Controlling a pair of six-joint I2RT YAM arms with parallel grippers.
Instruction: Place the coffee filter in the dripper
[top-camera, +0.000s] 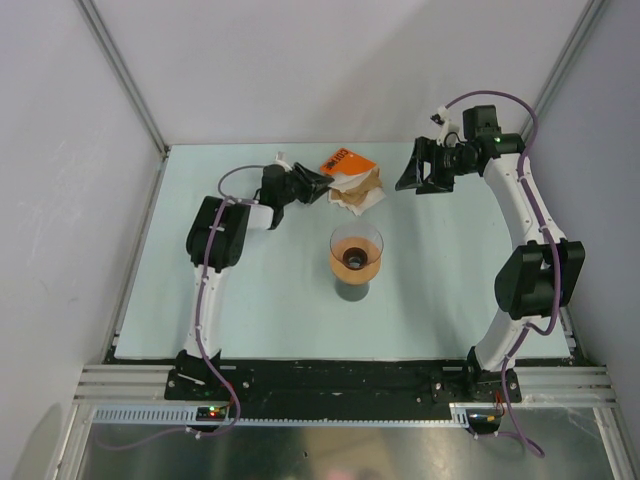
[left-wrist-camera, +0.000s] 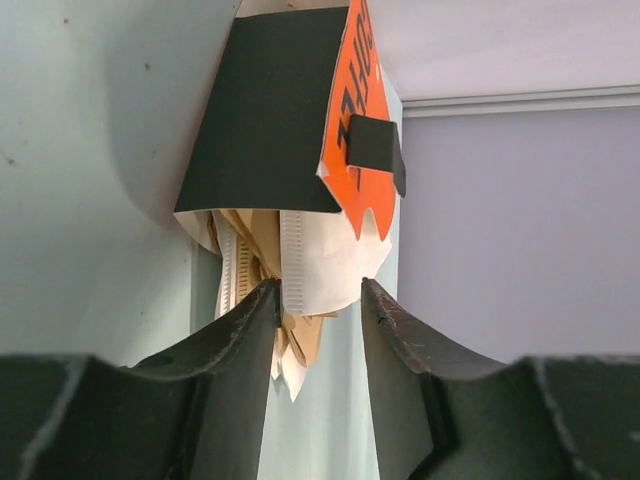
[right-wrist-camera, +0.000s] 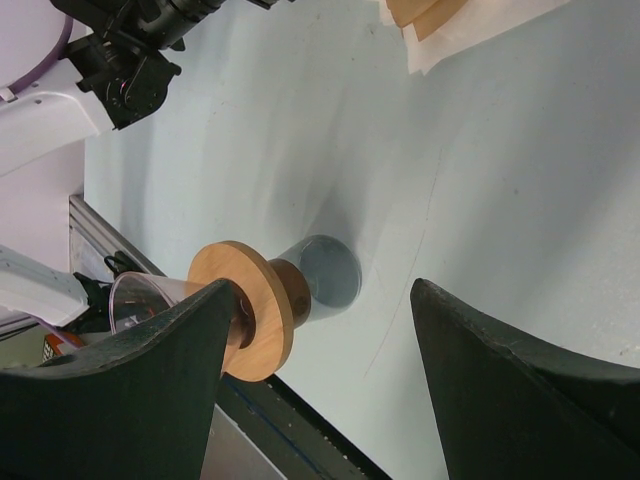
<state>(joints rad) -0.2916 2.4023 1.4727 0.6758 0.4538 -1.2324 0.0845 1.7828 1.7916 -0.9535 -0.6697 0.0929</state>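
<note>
Left wrist view: left gripper (left-wrist-camera: 320, 292) brackets the coffee filter (left-wrist-camera: 335, 255)

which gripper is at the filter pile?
The left gripper, its fingertips either side of the white and brown papers by the orange pack. The right gripper hangs open, apart from the pile.

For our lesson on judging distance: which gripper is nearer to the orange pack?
Left. The left gripper sits right at the orange pack, its jaws at the papers spilling from it; the right gripper is apart, off to the pack's right.
</note>
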